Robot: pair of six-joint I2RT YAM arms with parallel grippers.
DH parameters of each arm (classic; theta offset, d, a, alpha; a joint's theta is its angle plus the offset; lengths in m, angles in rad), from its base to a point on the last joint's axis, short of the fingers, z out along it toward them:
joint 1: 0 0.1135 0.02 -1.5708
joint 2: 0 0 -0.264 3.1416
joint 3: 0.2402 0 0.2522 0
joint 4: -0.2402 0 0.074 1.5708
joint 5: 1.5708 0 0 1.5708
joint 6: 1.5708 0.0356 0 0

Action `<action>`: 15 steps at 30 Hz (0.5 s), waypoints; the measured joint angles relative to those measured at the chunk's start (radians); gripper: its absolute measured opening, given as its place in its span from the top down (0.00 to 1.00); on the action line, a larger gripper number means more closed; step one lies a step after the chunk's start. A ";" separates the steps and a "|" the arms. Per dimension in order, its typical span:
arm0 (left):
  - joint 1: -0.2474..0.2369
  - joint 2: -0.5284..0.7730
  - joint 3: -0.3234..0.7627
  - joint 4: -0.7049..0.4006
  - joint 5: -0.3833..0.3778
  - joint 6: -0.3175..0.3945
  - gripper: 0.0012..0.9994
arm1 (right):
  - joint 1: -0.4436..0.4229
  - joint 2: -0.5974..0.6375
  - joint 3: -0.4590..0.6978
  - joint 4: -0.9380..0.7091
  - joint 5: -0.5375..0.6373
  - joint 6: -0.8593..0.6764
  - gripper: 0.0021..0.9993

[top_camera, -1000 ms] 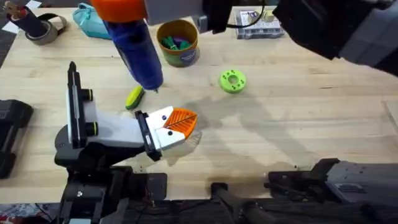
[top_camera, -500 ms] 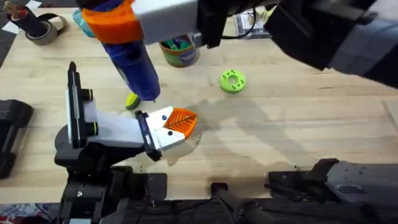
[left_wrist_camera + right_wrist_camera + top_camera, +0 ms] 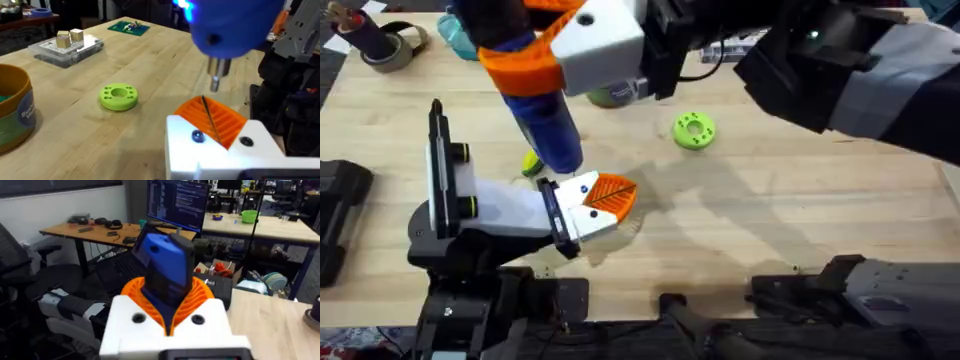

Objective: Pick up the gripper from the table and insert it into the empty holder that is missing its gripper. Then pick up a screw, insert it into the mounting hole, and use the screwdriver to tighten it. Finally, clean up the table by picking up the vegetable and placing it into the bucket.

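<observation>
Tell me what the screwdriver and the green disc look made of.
Screwdriver: glossy blue plastic body by its sheen, with a thin metal-looking bit in the left wrist view. Green disc: matte, evenly coloured plastic, possibly printed. Right gripper clamps the screwdriver.

We look down and forward from above the arm bases onto the table (image 3: 800,230). Our left wrist camera sits low and close, facing the screwdriver (image 3: 230,25) tip toward 3 o'clock. Our right wrist camera looks along the screwdriver's body, outward to the room.
</observation>
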 joint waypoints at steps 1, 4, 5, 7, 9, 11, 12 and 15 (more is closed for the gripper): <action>0.000 0.000 0.000 0.000 0.000 0.000 1.00 | 0.000 0.000 -0.004 0.000 0.000 0.002 0.98; 0.000 0.000 0.000 0.000 0.000 0.000 1.00 | 0.000 0.000 -0.019 0.000 0.000 0.004 0.98; 0.000 0.000 0.000 0.000 0.000 0.000 1.00 | 0.000 0.000 -0.023 0.000 0.000 0.004 0.98; 0.000 0.000 0.000 0.000 0.000 0.000 1.00 | 0.000 0.000 -0.033 0.013 0.000 0.006 0.98; 0.000 0.000 0.000 0.000 0.000 0.000 1.00 | 0.000 0.000 -0.046 0.039 0.000 0.008 0.98; 0.000 0.000 0.000 0.000 0.000 0.000 1.00 | 0.000 0.000 -0.056 0.057 0.000 0.008 0.98; 0.000 0.000 0.000 0.000 0.000 0.000 1.00 | 0.000 0.000 -0.061 0.062 0.000 0.008 0.98; 0.000 0.000 0.000 0.000 0.000 0.000 1.00 | 0.000 0.000 -0.072 0.066 0.000 0.009 0.98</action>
